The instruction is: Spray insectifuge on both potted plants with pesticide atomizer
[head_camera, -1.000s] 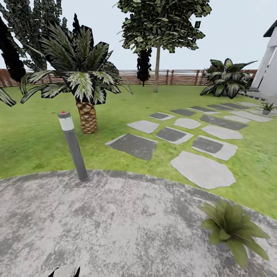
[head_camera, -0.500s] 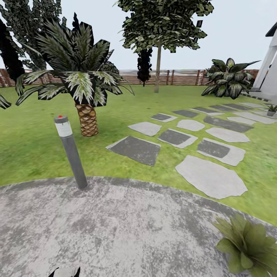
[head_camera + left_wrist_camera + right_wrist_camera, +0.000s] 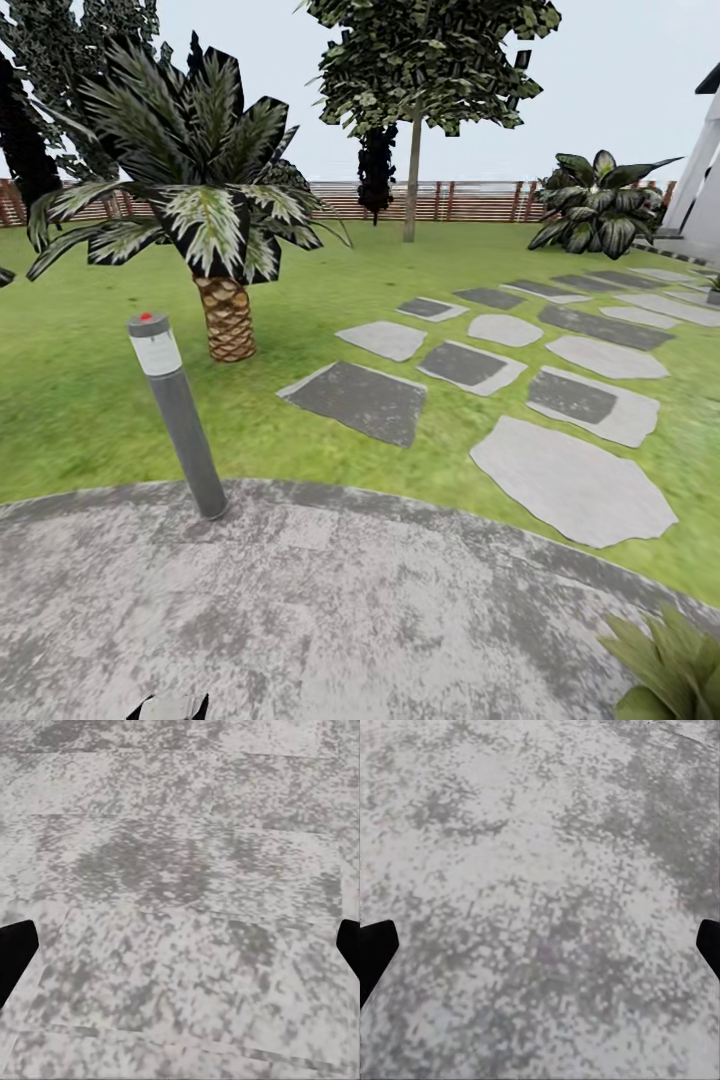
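- Fingertips of the left gripper [image 3: 180,952] show as two dark tips at opposite edges of the left wrist view, spread wide with nothing between them, above speckled grey paving.
- Fingertips of the right gripper [image 3: 540,949] look the same in the right wrist view: far apart, holding nothing, over the same mottled grey surface.
- Paving under both is the round patio [image 3: 330,610], which takes up the lower part of the head view; a small dark and pale piece of the robot sits at that view's bottom edge.
- At the patio's lower right edge, the olive-green pointed leaves of one potted plant [image 3: 672,665] are cut off by the picture's corner; its pot cannot be seen.
- On the patio's far left rim stands a grey bollard lamp [image 3: 178,415], leaning slightly, with a white band and a red dot on top.
- Beyond lies the lawn [image 3: 90,400], with grey stepping stones [image 3: 570,480] running away to the right.
- Behind the lamp grows a white-striped palm-like plant [image 3: 205,215].
- Farther off are a slim-trunked tree [image 3: 415,90], a dark leafy bush [image 3: 600,205] and a brown slatted fence [image 3: 480,200].
- At the far right edge stands a white building corner [image 3: 703,175].
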### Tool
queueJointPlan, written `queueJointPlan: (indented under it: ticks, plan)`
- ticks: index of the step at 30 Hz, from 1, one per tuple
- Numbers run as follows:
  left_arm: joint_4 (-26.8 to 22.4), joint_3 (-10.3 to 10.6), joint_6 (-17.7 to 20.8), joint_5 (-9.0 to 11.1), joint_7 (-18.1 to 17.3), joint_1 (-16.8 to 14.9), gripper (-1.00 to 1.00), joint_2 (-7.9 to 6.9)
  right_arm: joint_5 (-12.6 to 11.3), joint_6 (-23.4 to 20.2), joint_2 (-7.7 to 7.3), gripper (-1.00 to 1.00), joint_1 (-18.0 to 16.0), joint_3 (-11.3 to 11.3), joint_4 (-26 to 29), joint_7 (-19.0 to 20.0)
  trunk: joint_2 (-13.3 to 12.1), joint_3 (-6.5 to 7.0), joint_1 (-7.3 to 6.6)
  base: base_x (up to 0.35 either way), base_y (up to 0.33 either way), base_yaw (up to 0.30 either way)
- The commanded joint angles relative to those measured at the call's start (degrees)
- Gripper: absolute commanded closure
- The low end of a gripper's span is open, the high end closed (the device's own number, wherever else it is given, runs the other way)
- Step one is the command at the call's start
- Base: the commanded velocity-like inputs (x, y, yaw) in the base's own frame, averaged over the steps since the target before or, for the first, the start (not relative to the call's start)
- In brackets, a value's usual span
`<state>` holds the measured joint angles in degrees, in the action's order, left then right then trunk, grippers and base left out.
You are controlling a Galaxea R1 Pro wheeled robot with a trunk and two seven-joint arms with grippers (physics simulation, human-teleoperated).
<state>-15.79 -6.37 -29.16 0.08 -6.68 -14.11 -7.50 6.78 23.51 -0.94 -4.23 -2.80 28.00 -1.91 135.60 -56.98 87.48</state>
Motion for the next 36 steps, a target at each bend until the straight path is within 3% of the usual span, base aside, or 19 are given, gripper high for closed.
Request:
queueJointPlan:
  ticks: [1,36]
  plan:
    - [0.1,-0.5,-0.1,0.0,-0.6,0.0,-1.0,0.03,0.6,0.1,0.04,-1.0,0.0,-0.2,0.0,-0.2,0.0,-0.05,0.02,0.324,0.104,-0.025]
    - [0.1,-0.7,-0.2,0.1,-0.5,0.0,-1.0,-0.06,0.6,0.1,0.02,-1.0,0.0,0.0,0.0,-0.1,0.0,-0.05,0.02,0.326,0.079,-0.249]
